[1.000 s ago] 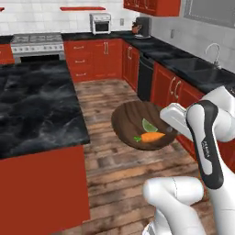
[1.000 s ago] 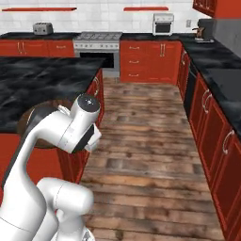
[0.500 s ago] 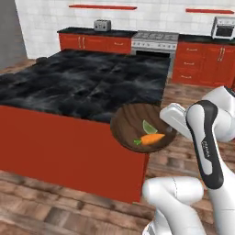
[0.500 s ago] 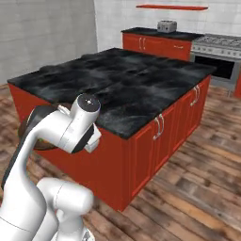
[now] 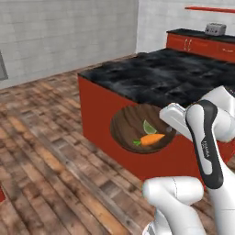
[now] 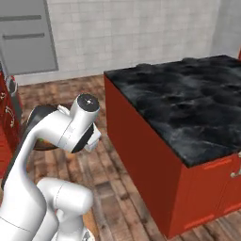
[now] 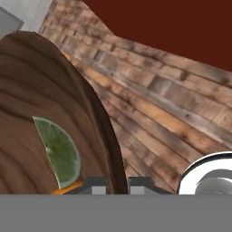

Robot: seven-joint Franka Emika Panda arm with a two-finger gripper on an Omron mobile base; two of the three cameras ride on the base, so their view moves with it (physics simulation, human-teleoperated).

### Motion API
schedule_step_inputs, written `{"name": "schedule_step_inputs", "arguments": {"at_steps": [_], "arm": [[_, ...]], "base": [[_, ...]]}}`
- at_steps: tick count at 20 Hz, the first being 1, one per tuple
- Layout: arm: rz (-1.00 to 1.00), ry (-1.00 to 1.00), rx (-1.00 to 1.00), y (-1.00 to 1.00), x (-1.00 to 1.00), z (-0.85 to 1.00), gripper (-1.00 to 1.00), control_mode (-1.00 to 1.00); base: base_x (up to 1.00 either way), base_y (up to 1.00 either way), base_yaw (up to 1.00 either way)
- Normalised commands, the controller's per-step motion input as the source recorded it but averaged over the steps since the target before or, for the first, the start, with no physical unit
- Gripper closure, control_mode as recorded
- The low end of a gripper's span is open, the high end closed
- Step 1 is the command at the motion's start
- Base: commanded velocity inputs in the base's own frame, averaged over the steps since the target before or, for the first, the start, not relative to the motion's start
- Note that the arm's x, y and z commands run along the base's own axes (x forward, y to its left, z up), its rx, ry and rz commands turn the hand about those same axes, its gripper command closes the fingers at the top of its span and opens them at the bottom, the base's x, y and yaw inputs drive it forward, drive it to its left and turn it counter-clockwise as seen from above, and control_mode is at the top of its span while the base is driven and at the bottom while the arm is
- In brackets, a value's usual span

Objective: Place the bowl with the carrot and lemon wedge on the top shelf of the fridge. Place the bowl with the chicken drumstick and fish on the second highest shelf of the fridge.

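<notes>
At centre of the left base view, the gripper [image 5: 170, 120] is clamped on the rim of the wooden bowl [image 5: 131, 131]
Carrot [image 5: 151, 139] and lemon wedge [image 5: 149, 126] lie inside the bowl, held above the floor [image 5: 50, 156] before the red island counter [image 5: 156, 82]

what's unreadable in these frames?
- Carrot: hand view, mostly hidden behind the lemon wedge and the gripper.
- Bowl: right base view, largely hidden behind the arm.
- Gripper's hold on the bowl rim: left base view, blocked by the hand.
</notes>
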Motion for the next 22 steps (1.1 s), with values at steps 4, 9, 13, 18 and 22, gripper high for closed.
{"name": "schedule_step_inputs", "arguments": {"at_steps": [4,9,13,18,22], "arm": [[0.00,0.00,0.00,0.00,0.00,0.00,1.00,1.00],[0.00,0.00,0.00,0.00,0.00,0.00,1.00,1.00],[0.00,0.00,0.00,0.00,0.00,0.00,1.00,1.00],[0.00,0.00,0.00,0.00,0.00,0.00,1.00,1.00],[0.00,0.00,0.00,0.00,0.00,0.00,1.00,1.00]], "base": [[0.17,0.00,0.77],[0.79,0.07,0.54],[1.00,-0.02,0.28],[1.00,-0.42,0.16],[1.00,-0.79,0.14]]}}
